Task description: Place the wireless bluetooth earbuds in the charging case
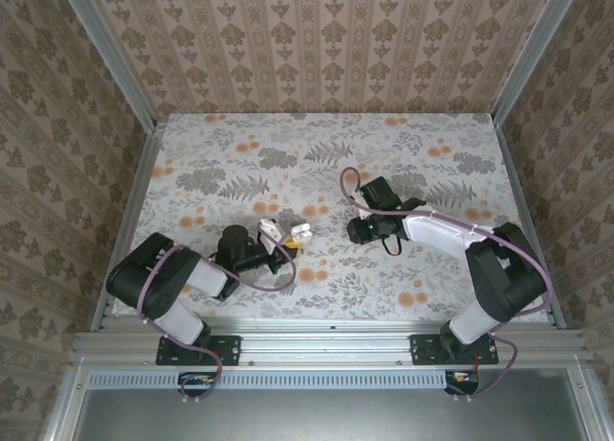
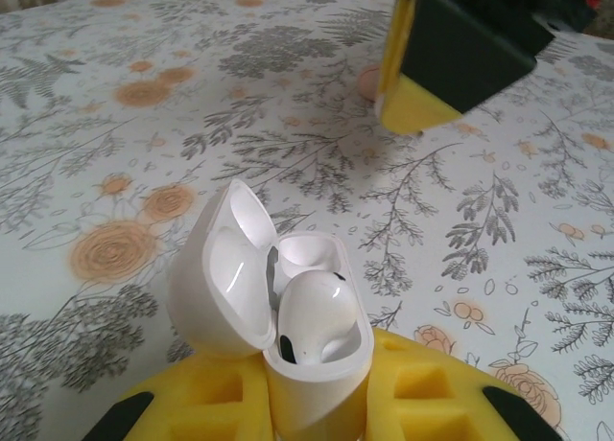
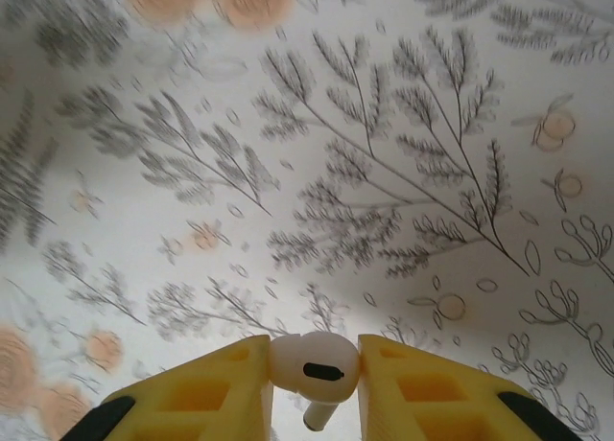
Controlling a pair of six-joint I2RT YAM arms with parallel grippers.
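Note:
The charging case (image 2: 321,388) is a small glossy white box, upright, with its lid (image 2: 223,278) hinged open to the left. My left gripper (image 2: 321,398) is shut on its lower body between yellow pads (image 2: 436,388). One white earbud (image 2: 312,316) sits in the case's near socket. My right gripper (image 3: 314,374) is shut on the other earbud (image 3: 314,362), whose stem points down, above the floral table. In the top view the case (image 1: 300,233) sits at the left gripper (image 1: 291,240), and the right gripper (image 1: 357,232) is a short way to its right.
The floral tabletop (image 1: 326,173) stretches behind and to both sides of the grippers. Patterned walls and metal rails (image 1: 144,173) border it. A yellow and black finger of the right gripper (image 2: 451,53) hangs beyond the case in the left wrist view.

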